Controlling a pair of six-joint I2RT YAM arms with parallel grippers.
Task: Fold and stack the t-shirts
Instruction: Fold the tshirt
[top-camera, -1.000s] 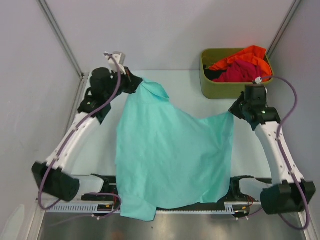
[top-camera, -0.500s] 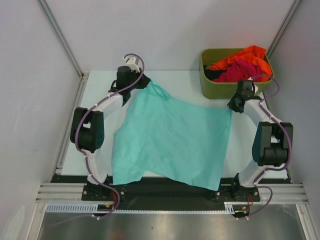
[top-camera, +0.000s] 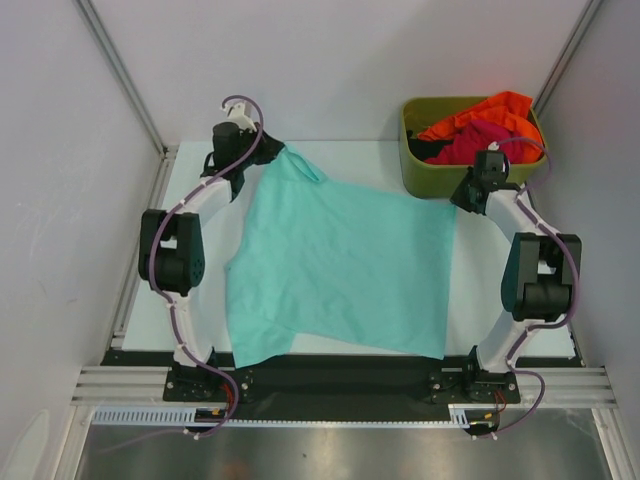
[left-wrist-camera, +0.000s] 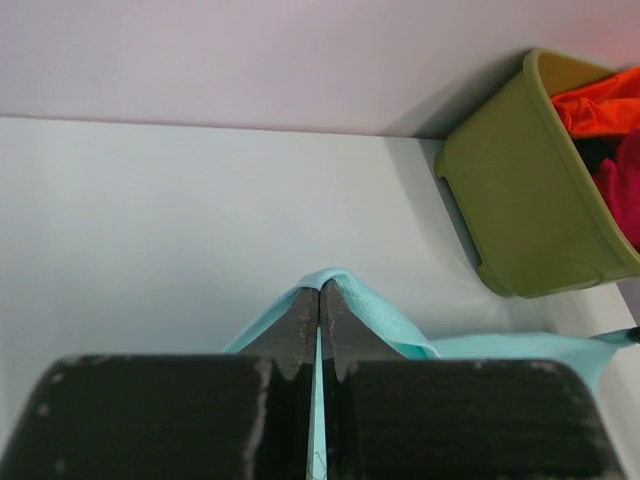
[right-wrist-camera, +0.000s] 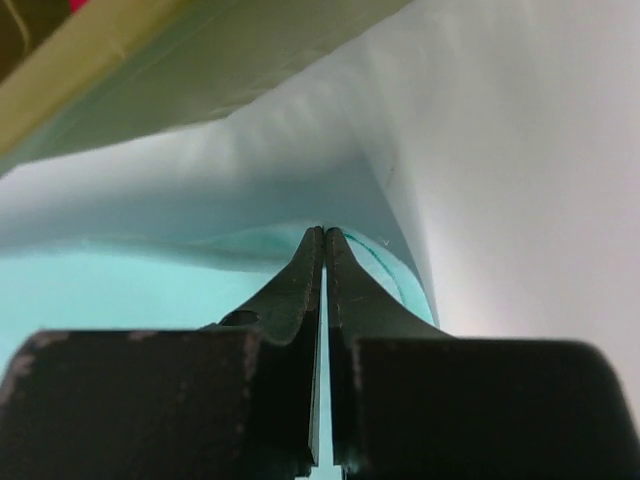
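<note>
Left gripper (left-wrist-camera: 319, 292), right gripper (right-wrist-camera: 325, 233) each clamp a far corner of teal t-shirt (top-camera: 340, 265) — spread on table (top-camera: 485, 295); orange t-shirt (top-camera: 497, 108), magenta t-shirt (top-camera: 480, 144) in bin (top-camera: 440, 180).

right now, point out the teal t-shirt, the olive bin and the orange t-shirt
teal t-shirt (top-camera: 340, 265), top external view, middle of the spread cloth
olive bin (top-camera: 435, 181), top external view, its near wall
orange t-shirt (top-camera: 500, 104), top external view, bunched cloth atop the bin

A plain teal shirt (top-camera: 345, 260) lies beside the olive-green bin (top-camera: 440, 181). Inside the bin: a bright orange shirt (top-camera: 500, 105) and a magenta-red shirt (top-camera: 480, 143). The table (top-camera: 380, 160) is white.
</note>
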